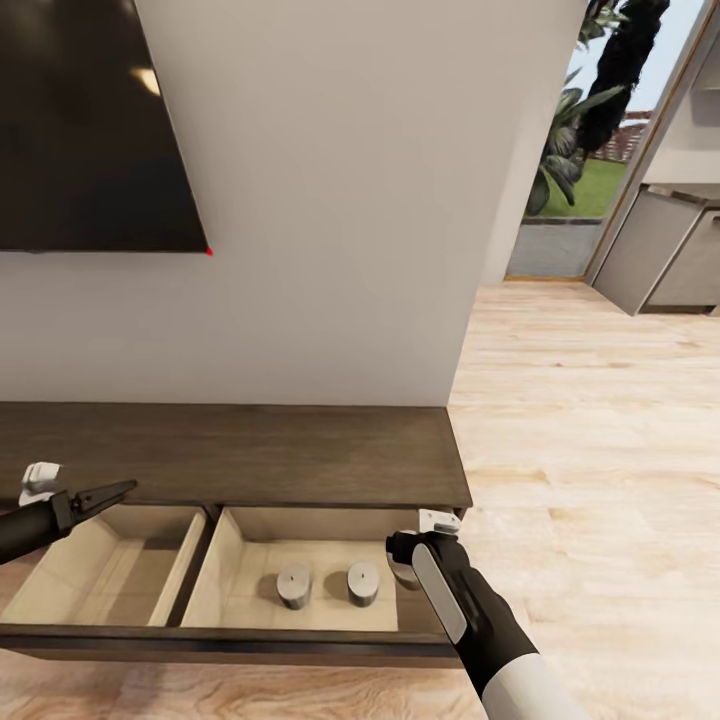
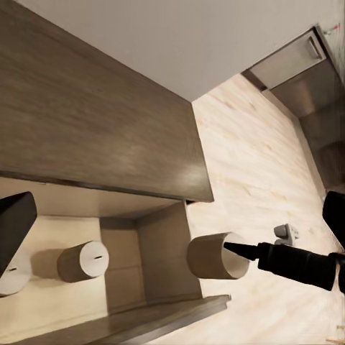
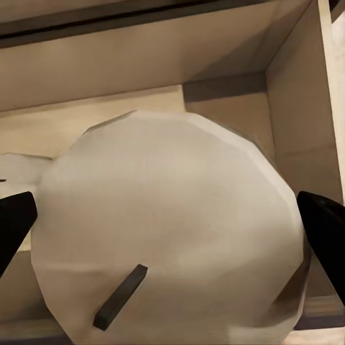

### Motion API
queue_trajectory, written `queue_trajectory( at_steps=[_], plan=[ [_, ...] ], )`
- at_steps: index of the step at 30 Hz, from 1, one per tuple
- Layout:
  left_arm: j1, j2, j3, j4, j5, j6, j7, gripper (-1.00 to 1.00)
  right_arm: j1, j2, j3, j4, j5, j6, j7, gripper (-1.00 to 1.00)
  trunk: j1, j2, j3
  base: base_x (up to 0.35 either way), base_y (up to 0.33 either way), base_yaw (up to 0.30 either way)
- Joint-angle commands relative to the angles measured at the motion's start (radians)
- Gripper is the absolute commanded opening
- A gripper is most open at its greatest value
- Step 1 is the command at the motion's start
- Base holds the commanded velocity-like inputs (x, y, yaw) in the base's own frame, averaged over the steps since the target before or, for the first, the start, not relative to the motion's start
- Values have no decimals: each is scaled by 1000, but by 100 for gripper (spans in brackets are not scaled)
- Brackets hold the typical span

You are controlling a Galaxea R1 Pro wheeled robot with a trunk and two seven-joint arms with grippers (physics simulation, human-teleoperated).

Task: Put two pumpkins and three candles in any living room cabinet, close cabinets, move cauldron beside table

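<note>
Right wrist view puts us closest: the third candle [image 3: 172, 230] sits between our right gripper [image 3: 172, 230] fingers, dark wick toward the lens, with the pale drawer floor and back corner behind it. The fingers bracket its sides, so we judge the right gripper closed on that candle, held over the open drawer's right end.

From the head view, the right gripper [image 1: 425, 560] hangs just above the drawer [image 1: 240, 640] of the cabinet [image 1: 230, 450]. Two candles already stand on the floor of the right compartment, one [image 1: 294, 585] beside the other [image 1: 363, 582], both upright and near the held one. The left gripper [image 1: 105, 492] hovers over the left compartment with its fingers spread wide open and nothing between them.

Farther off are the cabinet top, the wall with a dark screen [image 1: 90, 120], and the wood floor [image 1: 600, 420] running toward the grey kitchen units [image 1: 660, 250].

The risks, as we judge them: released from this height, the candle could tip and roll into its neighbours, or catch the drawer's right wall. Lowering carelessly could also knock the gripper against the front rim.
</note>
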Motion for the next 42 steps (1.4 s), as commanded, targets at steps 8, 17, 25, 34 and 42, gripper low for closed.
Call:
queue_trajectory(
  at_steps=[8,17,25,34,42],
  plan=[
    [31,31,16,-5,-7,6,-190,100,-5,0,2,23,-8,-8,-8,-100,31,-57,-26,0,0,0],
    [37,37,18,-6,-6,6,-226,100,-28,0,2,94,-9,-73,-8,-100,65,-120,-54,0,0,0],
    [37,36,16,-6,-6,6,-227,100,-28,0,23,97,-10,-101,-7,-100,96,-176,-79,0,0,0],
    [37,35,16,-6,-6,6,-227,100,-28,0,69,96,-10,-107,-7,-100,130,-239,-107,0,0,0],
    [37,35,18,-6,-3,5,-228,100,-28,0,71,96,-10,-123,-7,-100,142,-260,-117,0,0,0]
  ],
)
